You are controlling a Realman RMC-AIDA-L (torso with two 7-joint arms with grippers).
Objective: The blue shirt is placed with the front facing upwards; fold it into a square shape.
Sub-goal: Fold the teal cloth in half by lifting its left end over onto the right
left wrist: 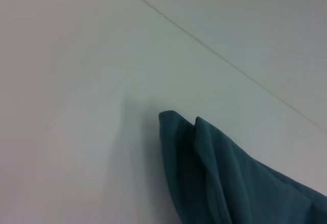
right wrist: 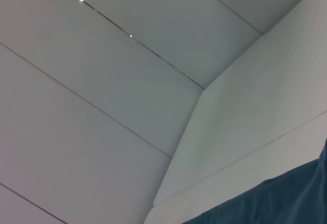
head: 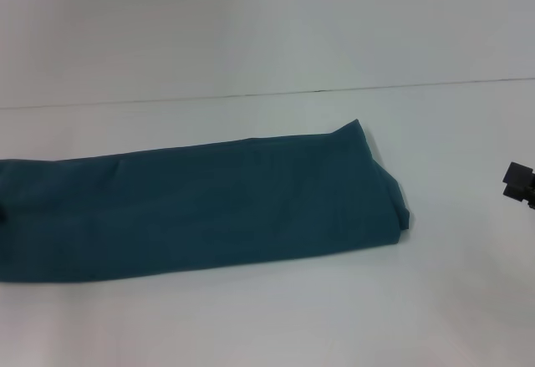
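Note:
The blue shirt (head: 201, 208) lies on the white table (head: 276, 317) as a long folded band. It runs from the left edge of the head view to a folded end at the right (head: 393, 208). No lettering or neck label shows. The left wrist view shows two layered corners of the shirt (left wrist: 214, 168) on the table. The right wrist view shows a strip of the shirt (right wrist: 276, 198) at its lower edge. A dark sliver of my left gripper (head: 2, 213) shows at the shirt's left end. My right gripper (head: 520, 183) is a dark block at the right edge, clear of the shirt.
The table's far edge (head: 267, 95) meets a pale wall behind the shirt. White table surface lies in front of the shirt and to its right. The right wrist view mostly shows pale wall panels (right wrist: 127, 81).

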